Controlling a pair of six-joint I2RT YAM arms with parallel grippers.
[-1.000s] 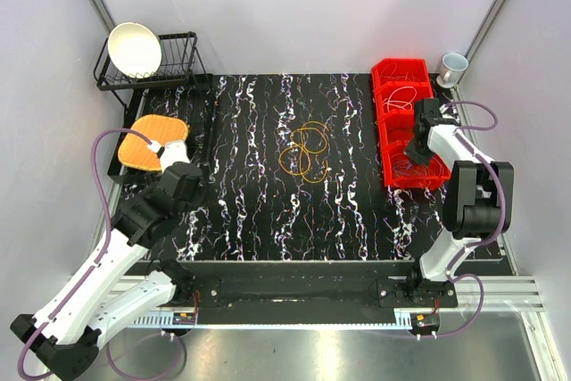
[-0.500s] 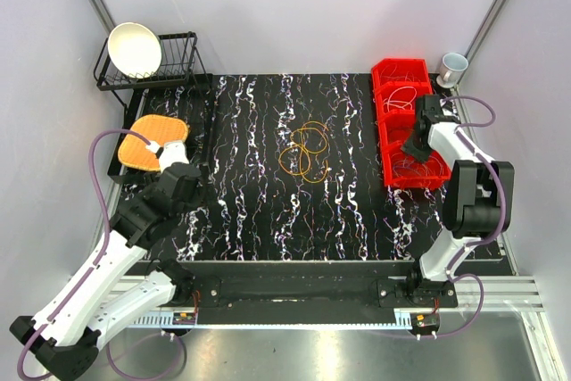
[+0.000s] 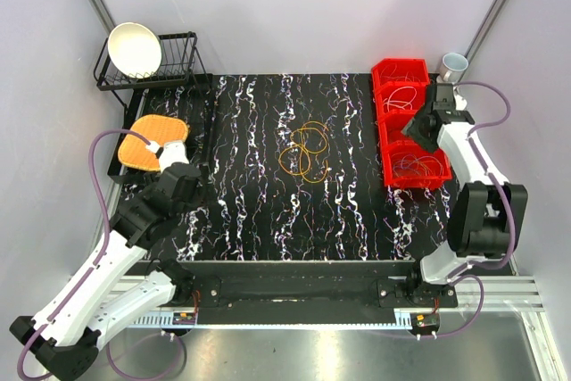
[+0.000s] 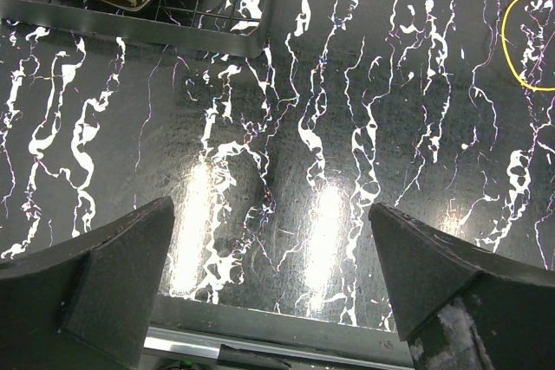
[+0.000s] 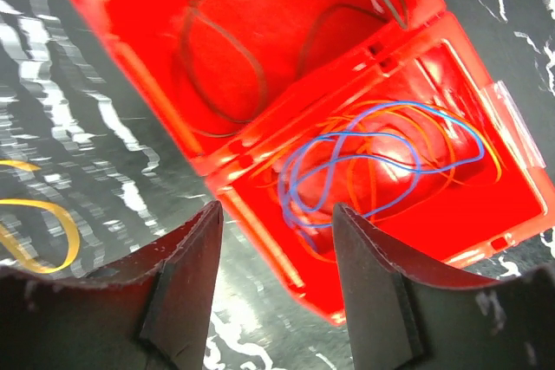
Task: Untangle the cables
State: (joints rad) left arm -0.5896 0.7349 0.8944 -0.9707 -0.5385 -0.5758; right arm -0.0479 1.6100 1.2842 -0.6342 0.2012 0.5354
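Partly sorted, one tangle left.
Blue and orange cables (image 5: 373,166) lie in the red bin (image 3: 415,184); an orange-yellow knot (image 3: 304,151), seemingly interlinked, waits mid-table. Right gripper (image 5: 277,214) hovers parted and empty above the bin; left gripper (image 4: 270,210) gapes, empty.

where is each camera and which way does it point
Top external: above and behind the bases, looking down on the whole table; left arm and right arm show.
Left wrist: on the left arm, facing down at bare table; left gripper fingers fill the bottom corners.
Right wrist: above the red bin, facing down into it; right gripper fingers at the bottom.
Shared: the loose cables at mid-table appear in all three.
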